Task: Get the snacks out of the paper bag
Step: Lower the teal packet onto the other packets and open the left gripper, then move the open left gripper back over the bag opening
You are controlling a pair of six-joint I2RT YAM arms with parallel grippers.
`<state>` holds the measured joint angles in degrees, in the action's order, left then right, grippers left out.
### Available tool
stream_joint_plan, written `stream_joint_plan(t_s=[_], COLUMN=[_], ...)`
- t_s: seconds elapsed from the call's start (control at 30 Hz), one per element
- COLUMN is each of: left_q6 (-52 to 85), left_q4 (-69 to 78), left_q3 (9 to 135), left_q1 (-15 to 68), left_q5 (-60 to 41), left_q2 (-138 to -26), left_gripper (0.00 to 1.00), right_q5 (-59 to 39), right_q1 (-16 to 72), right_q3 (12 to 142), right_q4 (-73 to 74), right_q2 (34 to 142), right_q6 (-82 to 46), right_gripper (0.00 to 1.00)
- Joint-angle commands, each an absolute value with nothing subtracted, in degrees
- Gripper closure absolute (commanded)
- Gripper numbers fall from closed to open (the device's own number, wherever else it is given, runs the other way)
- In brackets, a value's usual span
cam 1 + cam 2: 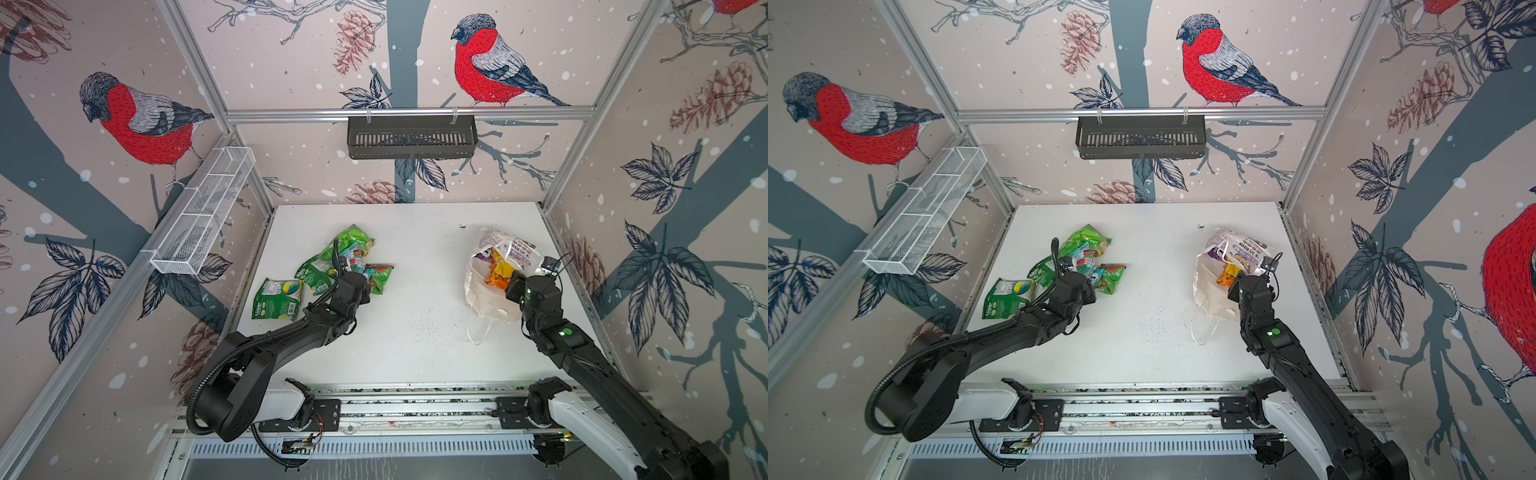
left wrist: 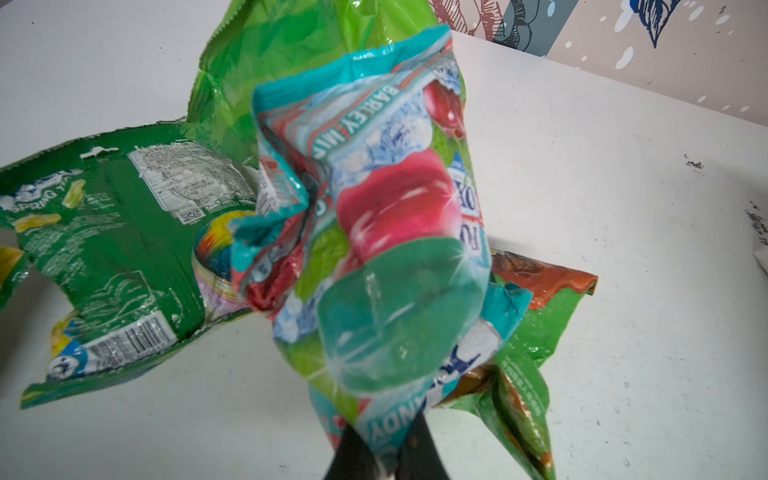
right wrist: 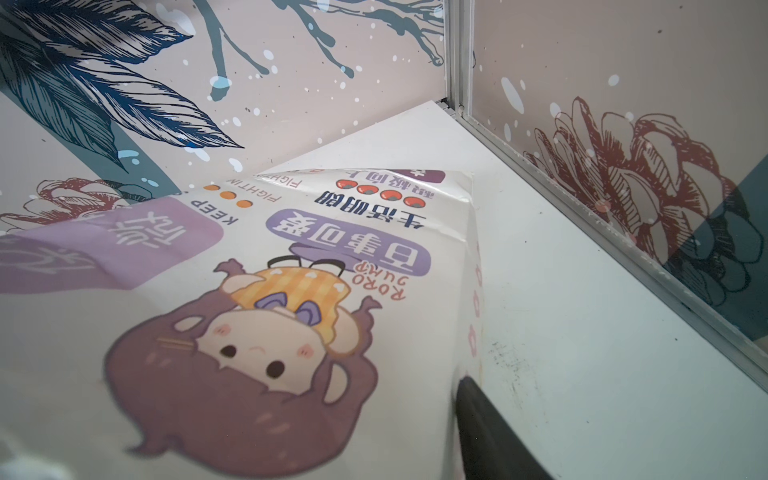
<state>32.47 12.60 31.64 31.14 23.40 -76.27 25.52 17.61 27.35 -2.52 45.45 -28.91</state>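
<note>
The white paper bag [image 1: 494,307] [image 1: 1210,291] lies at the table's right with its mouth open. Orange and yellow snacks [image 1: 498,274] [image 1: 1227,274] show inside it. My right gripper [image 1: 511,283] is part open at the bag's edge; in the right wrist view one black finger [image 3: 482,424] lies against the cartoon-printed bag [image 3: 291,291], and the other is hidden behind the paper. At centre left my left gripper [image 2: 383,422] [image 1: 360,276] is shut on the bottom edge of a teal packet [image 2: 374,249], over a pile of green packets [image 1: 353,239]. One green packet [image 1: 277,299] lies apart.
The bag's cord handle [image 1: 478,328] loops onto the table towards the front. A white wire basket [image 1: 203,212] hangs on the left wall and a black basket [image 1: 411,137] on the back rail. The right wall's frame [image 3: 582,208] runs close beside the bag.
</note>
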Motion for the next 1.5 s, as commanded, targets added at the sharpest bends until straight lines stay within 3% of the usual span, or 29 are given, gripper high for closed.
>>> stream_joint_plan(t_s=[0.0,0.23,0.33,0.63,0.97,1.1,1.47], left_q6=[33.08,30.03,28.26,27.71,25.83,23.61,24.01], left_q4=[13.10,10.07,10.67,15.91,23.23,24.42,26.53], left_q3=[32.51,34.73,34.61,33.99,38.06,41.24,45.99], left_q1=[30.85,30.85,30.92,35.81,45.07,48.24,50.46], left_q5=[25.34,22.69,18.49,12.19,6.08,2.18,-2.46], left_q2=[-76.21,-73.08,-70.93,-66.80,-71.61,-75.47,-82.82], left_gripper=[0.68,0.20,0.11,0.09,0.12,0.13,0.16], right_q5=[25.41,25.20,25.12,22.52,21.54,20.16,20.14], right_q1=[17.57,17.59,17.51,17.52,17.58,17.58,17.58], right_q3=[27.33,27.16,27.09,27.57,29.18,29.26,30.75], right_q4=[-0.44,-0.42,-0.44,-0.62,-1.70,-1.49,-3.60], right_q2=[45.44,45.27,45.09,45.43,46.76,46.76,47.23], right_q6=[-29.36,-29.36,-29.27,-29.03,-28.04,-27.11,-25.42], right_gripper=[0.42,0.42,0.42,0.42,0.49,0.61,0.80])
